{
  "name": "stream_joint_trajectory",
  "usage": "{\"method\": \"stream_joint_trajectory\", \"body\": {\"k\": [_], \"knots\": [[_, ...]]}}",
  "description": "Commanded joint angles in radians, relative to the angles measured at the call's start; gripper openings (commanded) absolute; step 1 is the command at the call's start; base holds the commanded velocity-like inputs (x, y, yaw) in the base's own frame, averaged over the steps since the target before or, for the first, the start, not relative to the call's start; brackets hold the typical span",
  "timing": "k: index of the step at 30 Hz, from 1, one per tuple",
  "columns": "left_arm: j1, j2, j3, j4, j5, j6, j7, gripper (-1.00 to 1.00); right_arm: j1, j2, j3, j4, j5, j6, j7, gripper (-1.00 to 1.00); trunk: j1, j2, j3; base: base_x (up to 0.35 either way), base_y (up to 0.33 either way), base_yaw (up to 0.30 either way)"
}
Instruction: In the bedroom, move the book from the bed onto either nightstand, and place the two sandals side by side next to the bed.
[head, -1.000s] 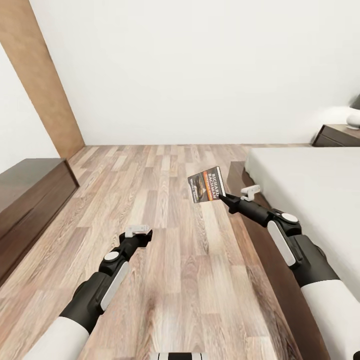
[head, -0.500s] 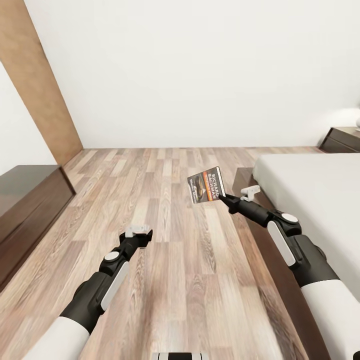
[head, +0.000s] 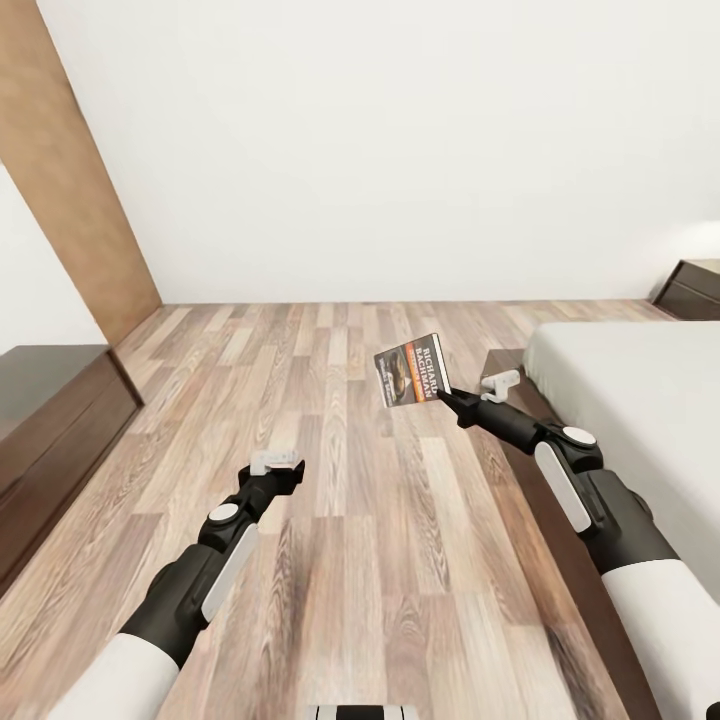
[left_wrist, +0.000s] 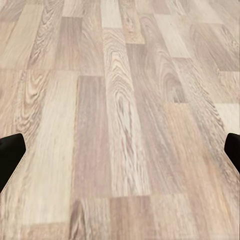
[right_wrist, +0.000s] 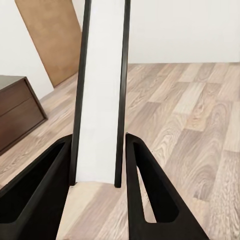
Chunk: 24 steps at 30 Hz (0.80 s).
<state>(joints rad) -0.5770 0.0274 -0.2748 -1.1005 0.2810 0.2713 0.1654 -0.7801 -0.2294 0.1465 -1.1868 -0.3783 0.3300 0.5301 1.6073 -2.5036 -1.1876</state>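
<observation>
Floor: brown wood planks (head: 340, 480), white walls beyond.
Bed: (head: 640, 400) at my right, nightstand (head: 690, 288) behind it.
Book: (head: 412, 370) held upright above the floor, pinched by my right fingers (right_wrist: 145, 185).
Left fingers: (left_wrist: 10, 156) spread wide, empty.

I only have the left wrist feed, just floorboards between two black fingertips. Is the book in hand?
Observer: Yes, the right gripper is shut on the book, held upright above the floor.
Operator: Where's the bed?
Observer: The bed lies along the robot's right side, close by the right arm.
Operator: Any nightstand in sight?
Observer: One nightstand sits far off at the wall, past the mattress.
Operator: And my left gripper?
Observer: The left gripper is open and empty, hanging over bare floor.
</observation>
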Motion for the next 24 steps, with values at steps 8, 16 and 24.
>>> {"method": "stream_joint_trajectory", "body": {"k": [8, 16, 24], "knots": [[0.000, 0.001, -0.004, 0.001, 0.009, 0.003, 0.010, 1.00, 0.001, 0.001, 0.001, 0.001, -0.017, 0.000, -0.010, -1.00, 0.000, 0.000, -0.001, 0.330, 0.030, 0.000], [-0.001, 0.002, -0.004, 0.001, 0.009, 0.003, 0.008, 1.00, 0.001, 0.007, 0.001, 0.002, -0.012, -0.021, -0.013, -1.00, 0.000, 0.000, -0.001, 0.330, 0.000, 0.000], [0.000, 0.003, -0.004, 0.000, 0.009, 0.003, 0.008, 1.00, 0.001, 0.011, 0.002, 0.003, -0.019, -0.024, -0.002, -1.00, 0.000, 0.000, -0.001, 0.330, 0.000, 0.000]]}}
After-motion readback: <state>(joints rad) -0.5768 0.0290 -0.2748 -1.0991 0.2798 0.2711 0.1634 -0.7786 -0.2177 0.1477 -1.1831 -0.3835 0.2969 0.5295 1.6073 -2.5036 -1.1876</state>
